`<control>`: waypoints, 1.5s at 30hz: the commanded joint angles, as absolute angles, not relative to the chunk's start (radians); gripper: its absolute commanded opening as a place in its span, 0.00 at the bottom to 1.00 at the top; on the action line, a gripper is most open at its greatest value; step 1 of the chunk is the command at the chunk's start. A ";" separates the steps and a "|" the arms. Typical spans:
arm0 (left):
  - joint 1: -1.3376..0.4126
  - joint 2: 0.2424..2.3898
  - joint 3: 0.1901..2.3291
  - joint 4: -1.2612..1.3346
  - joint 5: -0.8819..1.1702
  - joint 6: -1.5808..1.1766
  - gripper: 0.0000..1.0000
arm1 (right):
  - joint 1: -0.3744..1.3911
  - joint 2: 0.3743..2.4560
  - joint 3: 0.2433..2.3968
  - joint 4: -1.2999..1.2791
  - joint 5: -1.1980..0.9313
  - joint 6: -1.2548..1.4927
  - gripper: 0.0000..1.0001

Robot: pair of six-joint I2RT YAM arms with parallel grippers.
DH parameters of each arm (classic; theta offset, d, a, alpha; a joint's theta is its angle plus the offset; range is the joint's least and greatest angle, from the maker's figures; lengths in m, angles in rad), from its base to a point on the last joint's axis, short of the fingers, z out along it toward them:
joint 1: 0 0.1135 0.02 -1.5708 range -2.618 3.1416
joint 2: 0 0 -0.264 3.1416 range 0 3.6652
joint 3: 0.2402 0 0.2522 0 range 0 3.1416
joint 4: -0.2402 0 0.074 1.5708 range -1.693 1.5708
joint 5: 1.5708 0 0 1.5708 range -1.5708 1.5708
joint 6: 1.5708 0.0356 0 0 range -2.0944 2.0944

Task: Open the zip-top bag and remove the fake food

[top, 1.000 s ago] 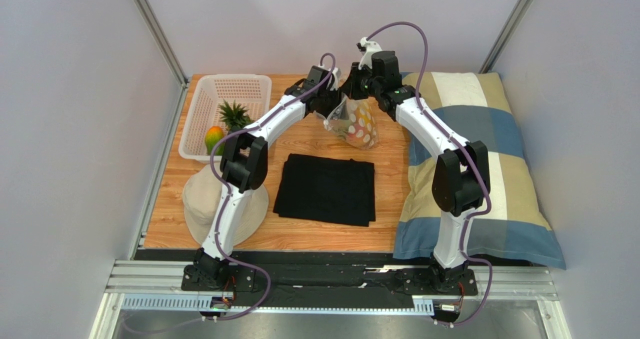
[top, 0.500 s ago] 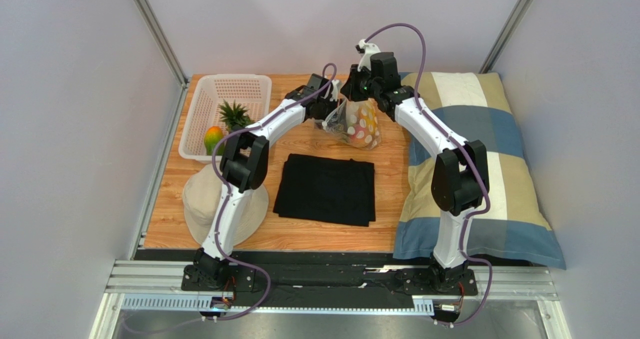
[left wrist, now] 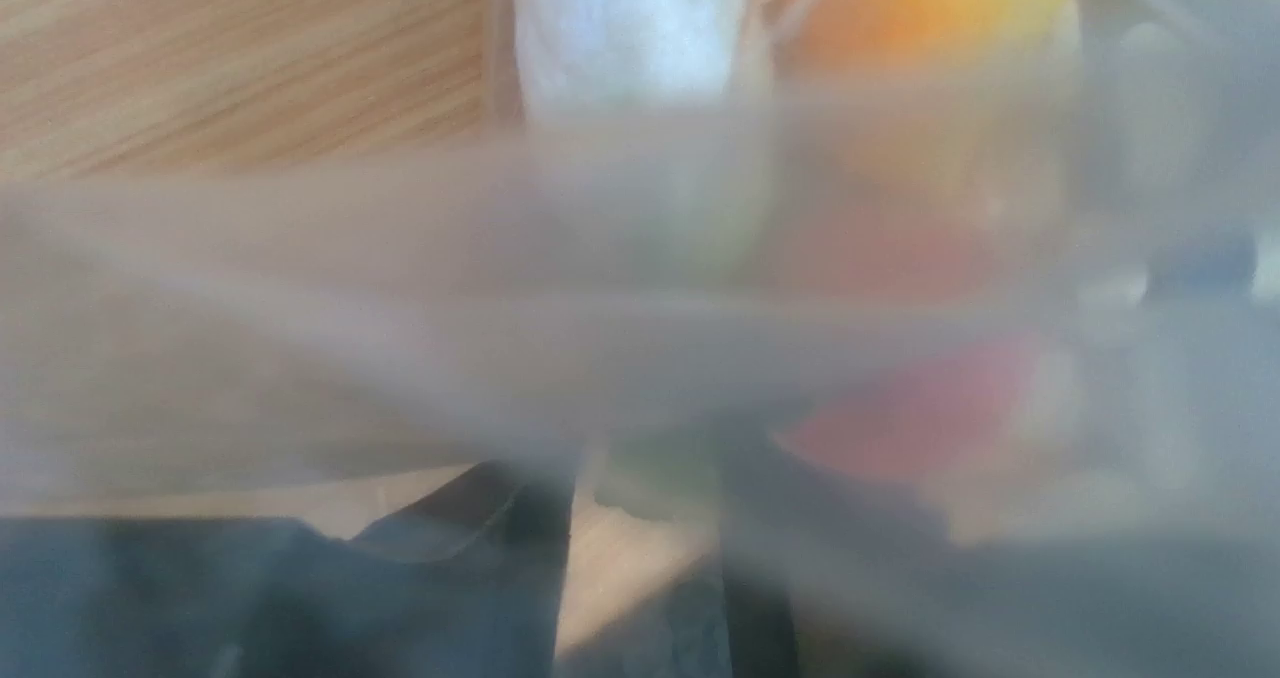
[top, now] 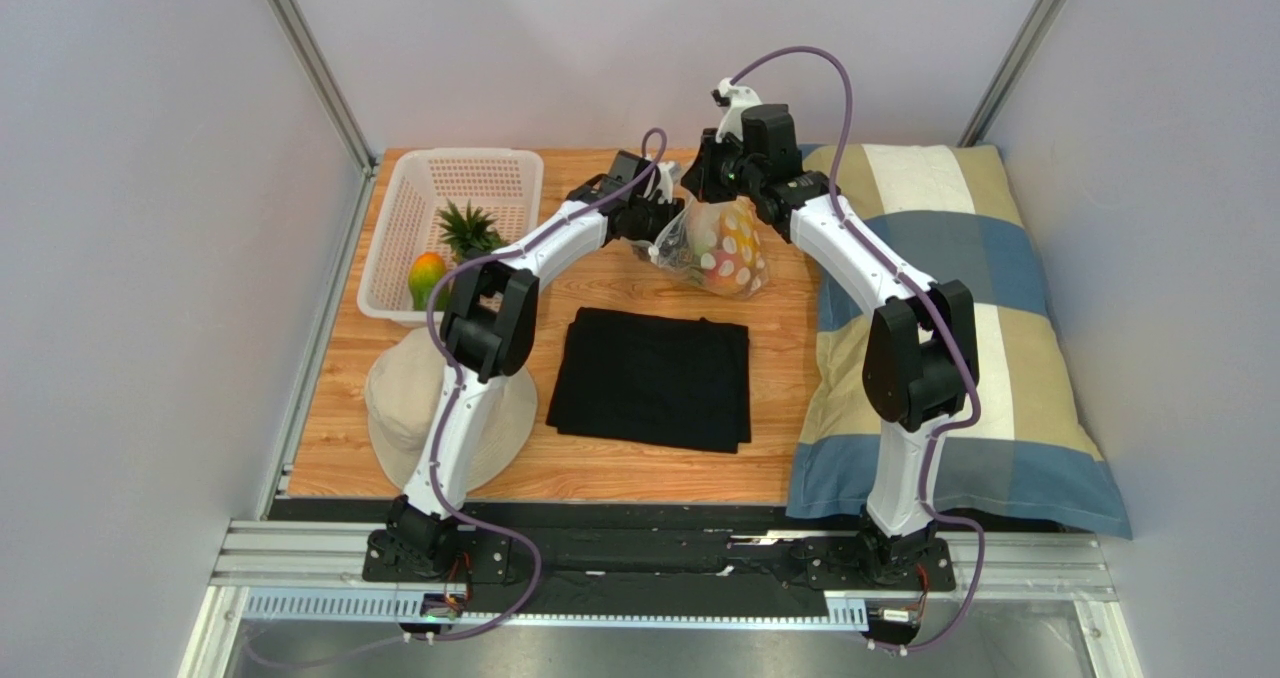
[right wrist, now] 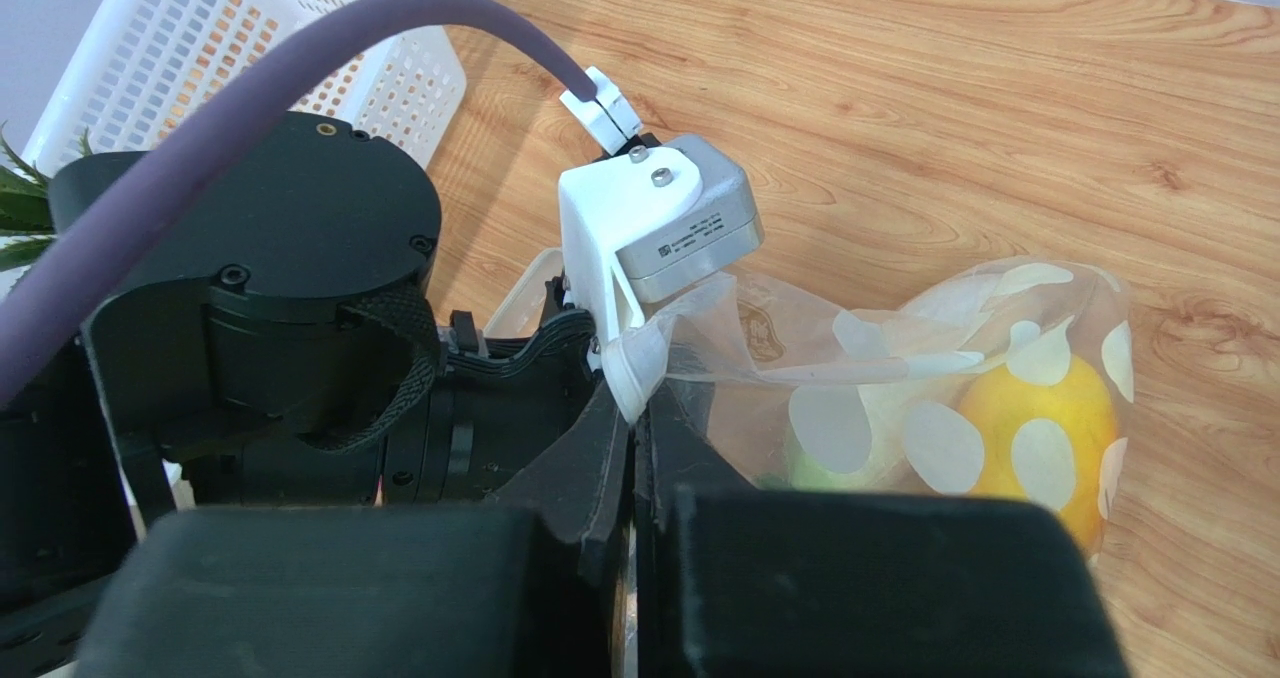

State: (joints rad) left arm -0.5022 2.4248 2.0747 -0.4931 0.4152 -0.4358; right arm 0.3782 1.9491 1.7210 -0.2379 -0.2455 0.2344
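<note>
Top external | zip-top bag (top: 739, 237): fake food (right wrist: 1040, 426) | basket (top: 484, 179): pineapple (top: 469, 231), mango (top: 428, 278) | right gripper (right wrist: 636, 408) pinching it | left gripper (top: 657, 225): cannot tell

Overhead from behind; both wrist views close on zip-top bag (top: 721, 251).

Left arm (top: 529, 255): stretched forward, forearm bent right toward the far middle of the table
Left gripper (top: 667, 230): low, pointing right into the zip-top bag (top: 727, 252); jaw gap hidden by blurred plastic
Right arm (top: 860, 266): stretched forward, forearm bent left
Right gripper (right wrist: 642, 408): fingers pressed together, pinching the bag's top edge
Wrists: close together, the two grippers just beside each other
</note>
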 commanded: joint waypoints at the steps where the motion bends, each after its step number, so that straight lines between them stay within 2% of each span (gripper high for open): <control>1: -0.500 2.438 2.086 -0.485 0.463 -0.451 0.48 | 0.379 1.945 1.729 -0.186 -0.256 0.230 0.00; 4: -0.500 2.425 2.063 -0.489 0.486 -0.437 0.54 | 0.374 1.945 1.727 -0.187 -0.256 0.230 0.00; 8: -0.502 2.424 2.036 -0.445 0.503 -0.454 0.48 | 0.373 1.947 1.726 -0.181 -0.264 0.238 0.00; 10: -0.502 2.433 2.034 -0.423 0.499 -0.466 0.30 | 0.373 1.944 1.723 -0.179 -0.267 0.238 0.00; 11: -0.502 2.434 2.037 -0.419 0.480 -0.474 0.27 | 0.373 1.944 1.723 -0.178 -0.264 0.236 0.00; 12: -0.500 2.441 2.055 -0.423 0.470 -0.474 0.17 | 0.373 1.941 1.721 -0.178 -0.261 0.233 0.00; 15: -0.502 2.444 2.080 -0.446 0.417 -0.462 0.00 | 0.370 1.944 1.718 -0.178 -0.256 0.233 0.00; 18: -0.502 2.405 2.065 -0.448 0.361 -0.430 0.00 | 0.367 1.948 1.720 -0.178 -0.261 0.233 0.00; 25: -0.502 2.159 1.933 -0.307 0.330 -0.397 0.00 | 0.365 1.944 1.686 -0.137 -0.284 0.192 0.00; 28: -0.502 2.155 2.011 -0.343 0.304 -0.399 0.00 | 0.367 1.936 1.660 -0.107 -0.301 0.178 0.00; 30: -0.503 2.187 2.136 -0.405 0.327 -0.405 0.00 | 0.368 1.936 1.658 -0.106 -0.298 0.170 0.00; 34: -0.505 2.185 2.171 -0.442 0.382 -0.443 0.00 | 0.368 1.947 1.669 -0.120 -0.264 0.160 0.00; 45: -0.511 1.732 1.847 -0.434 0.321 -0.302 0.00 | 0.370 1.970 1.695 -0.164 -0.152 0.144 0.00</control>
State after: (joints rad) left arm -0.5056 1.9591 1.8751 -0.4759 0.3126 -0.3885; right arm 0.3683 1.9598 1.6577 -0.1604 -0.2039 0.1638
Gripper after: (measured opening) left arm 0.003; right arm 0.009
